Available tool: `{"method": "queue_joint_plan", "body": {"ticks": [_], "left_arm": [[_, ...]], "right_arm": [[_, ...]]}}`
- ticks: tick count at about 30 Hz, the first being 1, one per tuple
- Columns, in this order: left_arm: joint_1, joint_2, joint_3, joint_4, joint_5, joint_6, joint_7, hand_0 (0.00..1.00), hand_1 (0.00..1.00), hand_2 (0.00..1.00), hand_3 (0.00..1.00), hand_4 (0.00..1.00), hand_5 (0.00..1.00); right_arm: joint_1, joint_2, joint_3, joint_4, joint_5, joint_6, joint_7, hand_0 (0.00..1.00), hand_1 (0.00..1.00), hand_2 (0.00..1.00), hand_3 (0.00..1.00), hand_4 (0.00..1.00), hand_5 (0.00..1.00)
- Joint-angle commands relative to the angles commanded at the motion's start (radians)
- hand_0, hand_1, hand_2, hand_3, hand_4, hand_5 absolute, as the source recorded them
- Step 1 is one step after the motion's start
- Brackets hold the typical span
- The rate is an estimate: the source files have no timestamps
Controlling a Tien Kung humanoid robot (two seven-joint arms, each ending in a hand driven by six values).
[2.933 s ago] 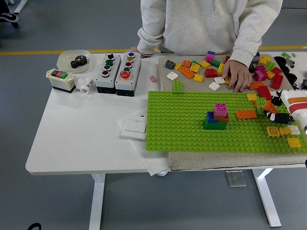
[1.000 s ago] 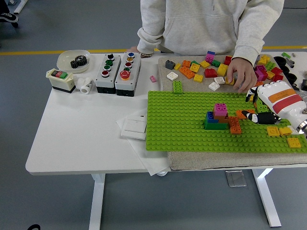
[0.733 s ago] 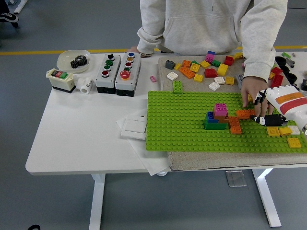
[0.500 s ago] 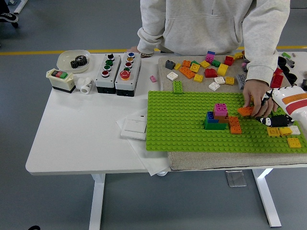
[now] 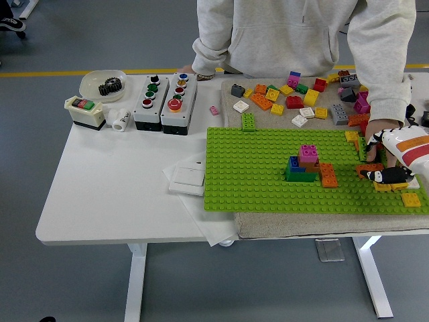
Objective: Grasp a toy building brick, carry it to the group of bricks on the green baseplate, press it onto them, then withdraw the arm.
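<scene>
The green baseplate [image 5: 255, 174] lies on a beige mat at the table's right. A group of bricks [image 5: 303, 164] stands on it: green and blue below, pink on top. An orange brick [image 5: 328, 176] sits against the group's right side. My right hand [image 5: 383, 176] is white with an orange stripe and rests at the baseplate's right edge. Its black fingers are relaxed and hold nothing. A person's hand [image 5: 379, 133] is just behind my hand. It reaches down beside a second orange brick [image 5: 370, 168] that lies by my fingertips.
Several loose bricks [image 5: 288, 97] lie on the mat behind the baseplate, and yellow bricks [image 5: 410, 199] on its right edge. Two button boxes [image 5: 164, 100], a switch box [image 5: 86, 112], a bowl with a gear [image 5: 104, 84] and white plates [image 5: 188, 178] are on the left.
My right hand left an orange brick against the group and drew back to the right. The person's hand picked up the other orange brick and carried it right, next to my fingers.
</scene>
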Motion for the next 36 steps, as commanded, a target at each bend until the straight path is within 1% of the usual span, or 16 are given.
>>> {"method": "queue_joint_plan", "body": {"ticks": [3,4,8,11,20,36], "left_arm": [[0.000,-0.001,-0.001,0.000,0.001,0.001,0.000,0.866,0.852,0.854,0.647,0.733,0.620],[0.000,-0.001,-0.001,0.000,0.002,0.001,0.000,0.866,0.851,0.854,0.647,0.732,0.619],[-0.001,-0.001,-0.001,0.000,0.003,0.002,-0.001,0.866,0.851,0.854,0.647,0.732,0.619],[-0.001,-0.001,0.000,0.000,0.002,0.004,-0.002,0.866,0.850,0.854,0.646,0.732,0.618],[-0.001,-0.001,0.001,0.000,0.003,0.005,-0.004,0.865,0.850,0.855,0.646,0.731,0.618],[-0.001,-0.001,0.005,0.000,0.001,0.005,-0.006,0.861,0.849,0.852,0.644,0.730,0.619]], "right_arm": [[-0.003,0.003,-0.005,-0.011,0.001,0.003,0.006,0.577,0.575,0.631,0.582,0.882,0.434],[-0.002,0.005,-0.008,-0.018,0.003,0.003,0.007,0.573,0.575,0.634,0.585,0.908,0.455],[-0.003,0.010,-0.011,-0.045,0.013,0.002,0.013,0.573,0.575,0.634,0.585,0.908,0.455],[-0.006,0.008,-0.009,-0.052,0.015,0.002,0.015,0.573,0.575,0.633,0.584,0.907,0.455],[-0.014,0.000,-0.002,-0.039,0.016,0.001,0.022,0.573,0.574,0.630,0.579,0.907,0.457],[-0.014,-0.002,0.008,-0.048,0.017,0.001,0.025,0.573,0.573,0.626,0.575,0.905,0.456]]}}
